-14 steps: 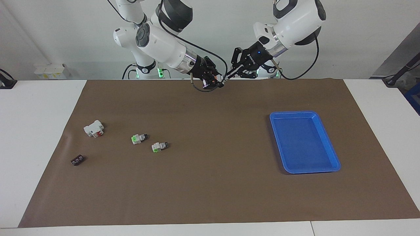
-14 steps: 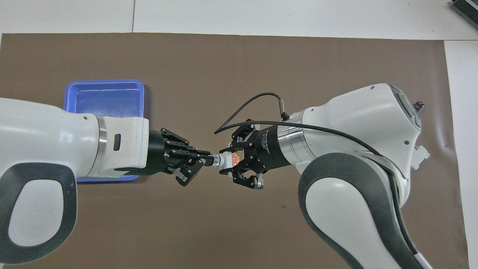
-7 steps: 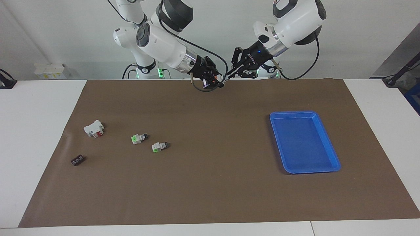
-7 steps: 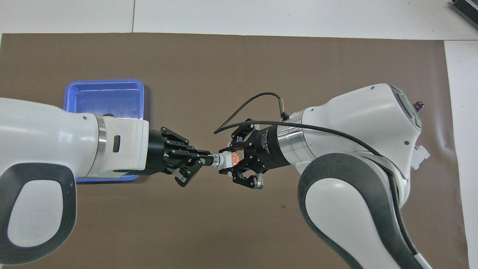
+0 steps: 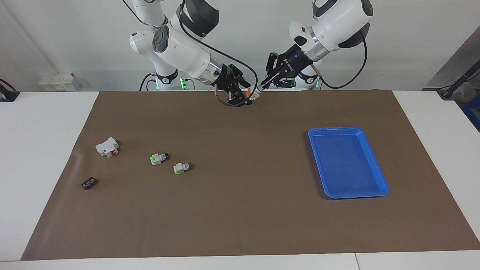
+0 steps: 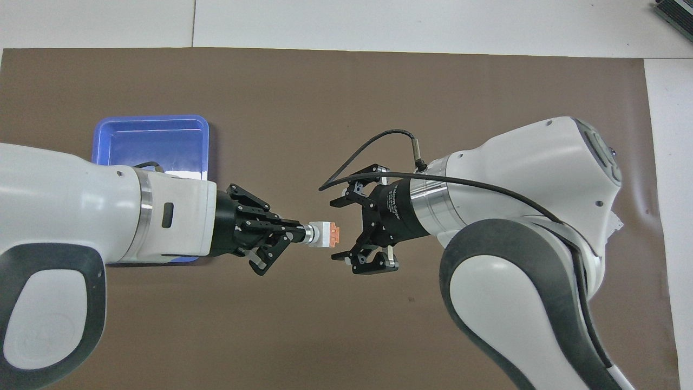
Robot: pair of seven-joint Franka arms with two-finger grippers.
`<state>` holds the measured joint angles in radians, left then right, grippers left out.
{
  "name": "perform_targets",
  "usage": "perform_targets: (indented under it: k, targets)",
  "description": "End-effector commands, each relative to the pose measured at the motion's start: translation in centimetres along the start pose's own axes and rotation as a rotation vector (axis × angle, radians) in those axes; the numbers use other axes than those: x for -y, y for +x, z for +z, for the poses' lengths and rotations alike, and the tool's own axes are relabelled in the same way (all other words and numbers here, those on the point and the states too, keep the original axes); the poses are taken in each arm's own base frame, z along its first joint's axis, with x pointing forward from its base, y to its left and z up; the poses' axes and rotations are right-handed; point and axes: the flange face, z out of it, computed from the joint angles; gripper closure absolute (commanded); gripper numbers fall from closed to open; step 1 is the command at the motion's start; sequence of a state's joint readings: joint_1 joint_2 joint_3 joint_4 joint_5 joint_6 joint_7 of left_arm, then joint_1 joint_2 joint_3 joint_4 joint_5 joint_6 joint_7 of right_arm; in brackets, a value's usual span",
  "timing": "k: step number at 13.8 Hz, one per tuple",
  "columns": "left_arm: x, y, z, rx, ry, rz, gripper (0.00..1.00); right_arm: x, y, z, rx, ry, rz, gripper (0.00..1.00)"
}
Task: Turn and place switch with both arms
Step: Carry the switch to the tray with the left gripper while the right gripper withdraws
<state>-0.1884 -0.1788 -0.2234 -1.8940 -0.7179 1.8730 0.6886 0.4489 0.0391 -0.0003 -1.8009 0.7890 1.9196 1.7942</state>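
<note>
The switch (image 6: 324, 236), a small white block with an orange face, is held in the air over the middle of the mat. It also shows in the facing view (image 5: 252, 93). My left gripper (image 6: 303, 236) is shut on the switch's end away from the orange face; in the facing view (image 5: 258, 90) it reaches in from the left arm's end. My right gripper (image 6: 333, 231) is open, its fingers spread on either side of the orange face without touching it. It shows open in the facing view (image 5: 243, 93) too.
A blue tray (image 5: 347, 165) lies empty toward the left arm's end, partly under the left arm from above (image 6: 151, 141). Toward the right arm's end lie two green-faced switches (image 5: 159, 158) (image 5: 182, 167), a larger white block with red (image 5: 107, 147) and a small black part (image 5: 88, 183).
My right gripper has opened, let go of the switch and drawn back a little. The left gripper keeps hold of the switch, whose orange face now shows free.
</note>
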Motion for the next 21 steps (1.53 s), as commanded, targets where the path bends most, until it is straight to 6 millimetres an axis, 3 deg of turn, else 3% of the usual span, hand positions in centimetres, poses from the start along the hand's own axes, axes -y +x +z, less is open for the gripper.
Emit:
perform_targets:
  k: [1,5,11,16,19,21]
  targets:
    - [0.0,-0.6,-0.7,0.02,0.015,0.021,1.0,-0.7,0.7,-2.5,-0.032,-0.008,-0.074,0.0]
    - [1.0,-0.9,-0.8,0.096,0.16,0.062,1.0,-1.7,2.3,-6.2,-0.211,0.015,-0.315,0.0]
    - [3.3,-3.5,-0.9,0.3,0.384,0.032,1.0,0.7,9.8,-12.8,-0.446,-0.018,-0.674,0.0]
    - [8.4,-6.9,-4.8,0.396,0.531,-0.036,1.0,1.9,16.2,-18.9,-0.67,-0.155,-1.029,0.0]
    - [11.0,-9.2,-5.5,0.376,0.557,-0.068,1.0,1.6,19.3,-23.3,-0.732,-0.218,-1.173,0.0]
    - [12.5,-9.8,-4.2,0.396,0.538,-0.06,1.0,0.6,19.2,-25.3,-0.742,-0.247,-1.253,0.0]
